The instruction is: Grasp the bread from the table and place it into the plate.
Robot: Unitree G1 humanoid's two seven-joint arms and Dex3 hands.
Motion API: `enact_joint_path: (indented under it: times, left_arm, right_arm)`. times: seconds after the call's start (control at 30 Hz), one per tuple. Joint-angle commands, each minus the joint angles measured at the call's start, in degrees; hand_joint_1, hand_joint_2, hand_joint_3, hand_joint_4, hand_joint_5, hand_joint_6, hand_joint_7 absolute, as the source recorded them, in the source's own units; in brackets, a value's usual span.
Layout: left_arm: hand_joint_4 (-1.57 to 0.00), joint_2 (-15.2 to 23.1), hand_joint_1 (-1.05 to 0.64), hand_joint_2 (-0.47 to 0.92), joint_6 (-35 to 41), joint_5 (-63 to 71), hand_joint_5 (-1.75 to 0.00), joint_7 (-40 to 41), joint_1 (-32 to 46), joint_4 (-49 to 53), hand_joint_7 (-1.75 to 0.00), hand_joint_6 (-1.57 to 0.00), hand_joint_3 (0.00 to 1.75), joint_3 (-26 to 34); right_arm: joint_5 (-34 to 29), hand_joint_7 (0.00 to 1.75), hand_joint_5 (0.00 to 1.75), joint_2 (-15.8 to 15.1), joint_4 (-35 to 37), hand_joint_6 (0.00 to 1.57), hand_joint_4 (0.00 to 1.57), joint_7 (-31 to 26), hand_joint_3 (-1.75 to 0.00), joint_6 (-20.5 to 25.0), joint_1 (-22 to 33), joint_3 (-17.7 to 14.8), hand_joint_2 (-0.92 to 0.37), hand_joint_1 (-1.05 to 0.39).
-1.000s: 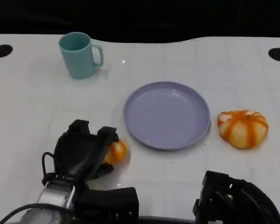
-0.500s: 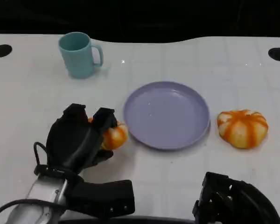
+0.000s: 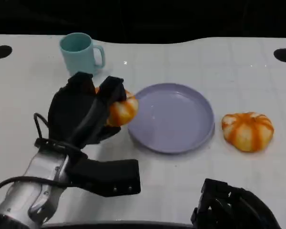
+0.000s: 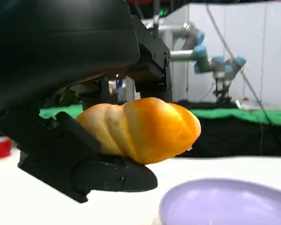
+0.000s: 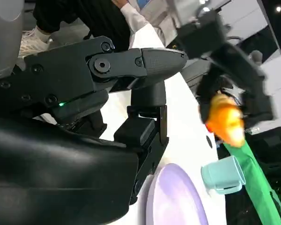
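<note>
Left hand (image 5: 234,61) gripping bread (image 5: 223,118) at plate's left edge

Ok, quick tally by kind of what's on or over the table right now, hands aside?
Bread: 2, one held by the left hand at the plate's edge, one lying on the table right of the plate
Plate: 1, purple
Mug: 1, teal
Total: 4
</note>
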Motion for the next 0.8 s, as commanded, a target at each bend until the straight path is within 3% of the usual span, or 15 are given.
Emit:
enact_joint_path:
  times: [0.03, 0.13, 0.33, 0.57, 0.8]
  left_arm:
    - [-0.87, -0.59, -0.19, 0.40, -2.29, -1.37, -1.75, 0.20, -2.94, 2.35, -1.68, -0.70, 0.94, 0.17]
    - [-0.88, -2.21, -0.19, 0.36, -3.67, -2.03, -1.75, 0.62, -4.93, 5.16, -1.73, -0.69, 1.05, -0.32]
    - [-0.89, -6.51, -0.19, 0.34, -4.83, -2.29, -1.75, 0.61, -9.85, 12.17, -1.75, -0.68, 1.10, -2.32]
    - [-0.92, -11.71, -0.18, 0.45, -6.94, -5.96, -1.75, -1.63, -16.04, 21.34, -1.75, -0.69, 0.98, -3.40]
    - [-0.93, -15.48, -0.19, 0.49, -8.11, -8.49, -1.75, -3.20, -20.43, 29.45, -1.70, -0.71, 0.97, -4.10]
  right_arm:
    - [0.02, 1.33, 1.58, -0.30, 0.81, 0.79, 0.85, 0.76, -0.26, -0.88, -0.42, -0.25, -0.92, -0.70]
    - [-0.05, 1.33, 1.57, -0.24, 1.24, 0.79, 0.85, 1.09, -0.26, -1.18, -0.81, -0.21, -0.92, -0.70]
    - [-0.41, 1.32, 1.57, -0.39, 1.15, 0.81, 0.87, 1.01, -0.25, -0.77, -0.84, 0.33, -0.92, -0.71]
    - [-0.67, 1.32, 1.55, -0.25, 0.87, 0.81, 0.88, 0.95, -0.26, -0.89, -0.55, 0.34, -0.92, -0.70]
    - [-0.51, 1.31, 1.54, -0.45, 0.33, 0.81, 0.88, 1.00, -0.27, -0.61, -0.42, 0.18, -0.92, -0.69]
